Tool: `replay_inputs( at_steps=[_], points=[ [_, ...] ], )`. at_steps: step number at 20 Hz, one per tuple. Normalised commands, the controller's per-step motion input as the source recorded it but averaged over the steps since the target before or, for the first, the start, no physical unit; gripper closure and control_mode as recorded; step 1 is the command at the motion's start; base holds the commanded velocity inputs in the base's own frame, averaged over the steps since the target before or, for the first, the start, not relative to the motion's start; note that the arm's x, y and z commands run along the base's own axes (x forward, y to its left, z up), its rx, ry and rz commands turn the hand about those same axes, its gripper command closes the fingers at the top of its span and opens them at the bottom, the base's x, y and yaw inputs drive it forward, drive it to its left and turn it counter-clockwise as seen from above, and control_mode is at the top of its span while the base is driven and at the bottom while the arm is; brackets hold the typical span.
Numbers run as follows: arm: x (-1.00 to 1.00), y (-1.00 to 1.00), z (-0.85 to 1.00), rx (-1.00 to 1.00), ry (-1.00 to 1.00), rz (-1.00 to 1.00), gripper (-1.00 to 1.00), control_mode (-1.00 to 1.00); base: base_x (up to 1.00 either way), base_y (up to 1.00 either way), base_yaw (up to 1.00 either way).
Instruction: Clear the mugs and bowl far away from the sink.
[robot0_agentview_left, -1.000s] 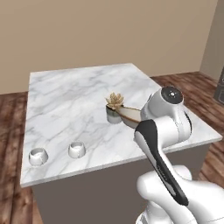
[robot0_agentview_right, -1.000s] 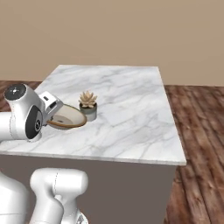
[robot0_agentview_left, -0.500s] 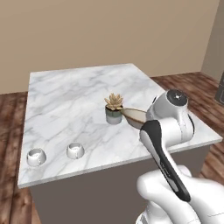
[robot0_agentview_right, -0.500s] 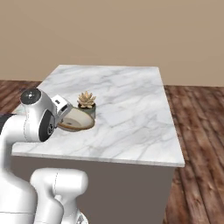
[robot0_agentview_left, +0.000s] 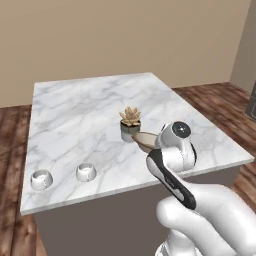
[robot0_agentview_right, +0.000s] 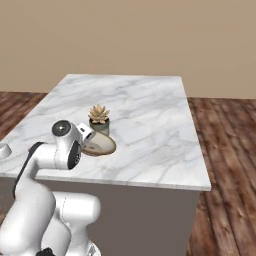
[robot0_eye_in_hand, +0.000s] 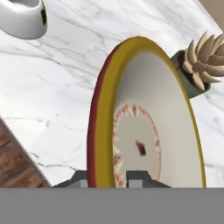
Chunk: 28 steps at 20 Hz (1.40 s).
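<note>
Two mugs sit near the tabletop's front left corner: one mug (robot0_agentview_left: 41, 179) closest to the corner, second mug (robot0_agentview_left: 86, 172) just beside it on the right, both upright, apart from each other. White marble tabletop (robot0_agentview_left: 80, 110), island on a wood floor (robot0_agentview_right: 227, 150). The bowl (robot0_agentview_right: 100, 145) is near the front edge toward the middle-right of the left base view, just beside the potted succulent (robot0_agentview_left: 130, 122); cannot tell if they touch. Bowl looks lifted or tilted off the marble, can't tell which from the base views. The hand (robot0_eye_in_hand: 111, 178) is clenched on the bowl's rim: in the hand view the orange-brown rim (robot0_eye_in_hand: 94, 131) runs down between the two finger tips, one tip outside the wall, one inside on the cream interior with its red dotted ring pattern. Bowl stands on edge in that view, succulent at upper right, one mug (robot0_eye_in_hand: 24, 19) at upper left. Arm's wrist covers the near part of the bowl in both base views. Mugs are well apart from the bowl.
</note>
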Motion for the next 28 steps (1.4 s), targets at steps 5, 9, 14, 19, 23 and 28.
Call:
replay_inputs(
  at_steps=[5,9,14,19,23,28],
  points=[
    [0.76,0.04,-0.56,0.00,0.14,0.00,1.00,-1.00,0.00,0.00,0.00],
    [0.58,0.00,-0.37,0.00,0.10,0.00,1.00,-1.00,0.00,0.00,0.00],
    [0.45,0.00,-0.61,0.00,0.07,0.02,1.00,-1.00,0.00,0.00,0.00],
    [0.20,0.16,-0.71,0.00,0.01,0.03,1.00,-1.00,0.00,0.00,0.00],
    [0.00,0.18,-0.40,0.00,0.01,0.01,1.00,-1.00,0.00,0.00,0.00],
    [0.00,0.14,0.15,0.00,0.01,0.00,-1.00,-1.00,0.00,0.00,0.00]
  ],
)
